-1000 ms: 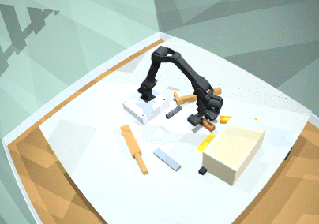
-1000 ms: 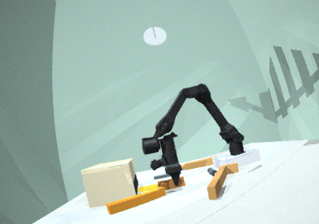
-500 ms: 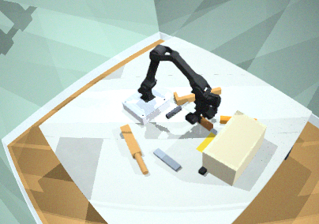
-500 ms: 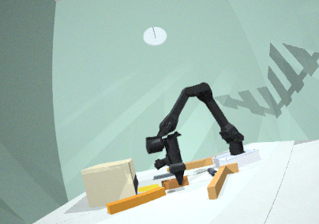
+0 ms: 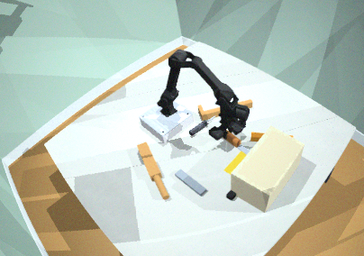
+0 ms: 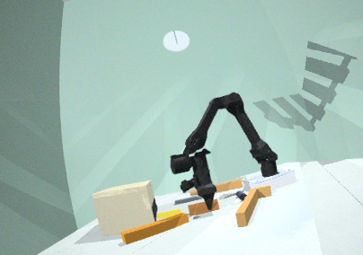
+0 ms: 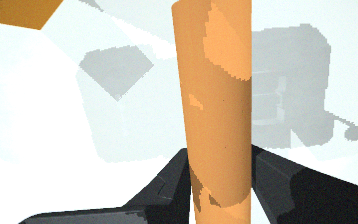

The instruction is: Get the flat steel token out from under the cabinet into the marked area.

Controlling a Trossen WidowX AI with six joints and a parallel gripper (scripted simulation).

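Observation:
The cream cabinet [image 5: 266, 167] [image 6: 123, 208] stands on the table. The yellow marked area [image 5: 235, 163] [image 6: 169, 215] shows beside it, partly hidden by the cabinet in the top view. My gripper [image 5: 225, 134] [image 6: 209, 207] [image 7: 214, 152] is shut on the orange-brown handle [image 5: 232, 139] [image 6: 198, 208] [image 7: 217, 110] of a tool, low over the table on the robot base's side of the marked area. A thin grey strip [image 5: 243, 149] runs from the handle's far end toward the cabinet. I cannot make out the token or the vent slots in any view.
An orange bar [image 5: 258, 136] [image 6: 157, 228] lies close to the cabinet. An L-shaped wooden piece [image 6: 251, 206], a dark-handled tool [image 5: 198, 127], a grey flat bar [image 5: 191, 182] and a wooden paddle [image 5: 150, 164] lie around. A small black block [image 5: 231, 195] is near the cabinet corner.

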